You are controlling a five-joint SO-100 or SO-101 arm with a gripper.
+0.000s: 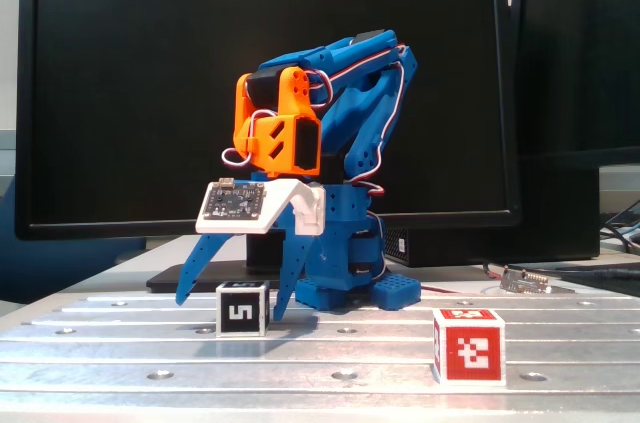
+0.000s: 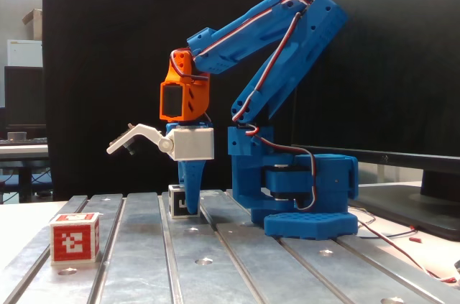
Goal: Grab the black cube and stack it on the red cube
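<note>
Between open tool (image 1: 233, 301) fingers: black cube (image 1: 243, 309).

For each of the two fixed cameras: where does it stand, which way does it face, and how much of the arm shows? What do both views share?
A fixed view: low at the table's front edge, facing the arm head-on with a monitor behind; whole arm shows, open claw straddling the black cube.
Another fixed view: low, side-on to the arm; whole arm and base in profile, claw in front of the black cube.
Shared: arm, both cubes; the red cube stands apart, nearer each camera.
</note>
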